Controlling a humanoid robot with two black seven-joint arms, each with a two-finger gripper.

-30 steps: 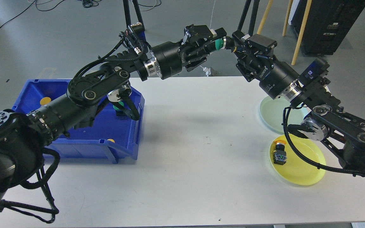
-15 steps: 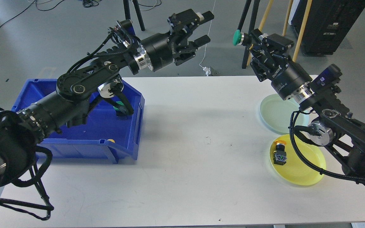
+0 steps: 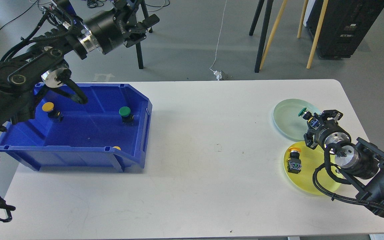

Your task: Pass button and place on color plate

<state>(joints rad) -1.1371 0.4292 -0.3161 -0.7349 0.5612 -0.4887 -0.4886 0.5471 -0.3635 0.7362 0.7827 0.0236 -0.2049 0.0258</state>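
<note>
My right gripper [image 3: 306,116] is low over the pale green plate [image 3: 285,123] at the right of the table. It is shut on a green-capped button [image 3: 301,112], which sits just above or on the plate's right part. My left gripper [image 3: 142,15] is open and empty, high up beyond the table's back edge, above the blue bin [image 3: 78,155]. The yellow plate [image 3: 312,183] in front of the green one holds a yellow-capped button [image 3: 294,162] lying on its side.
The blue bin at the left holds a yellow button [image 3: 48,107], a green button [image 3: 124,112] and another yellow one [image 3: 116,148] by the front wall. My right arm [image 3: 362,163] lies over the yellow plate's right side.
The green button passed from my left gripper to my right. The left gripper opened and drew back up and left. The right arm swung down to the green plate with the button.
</note>
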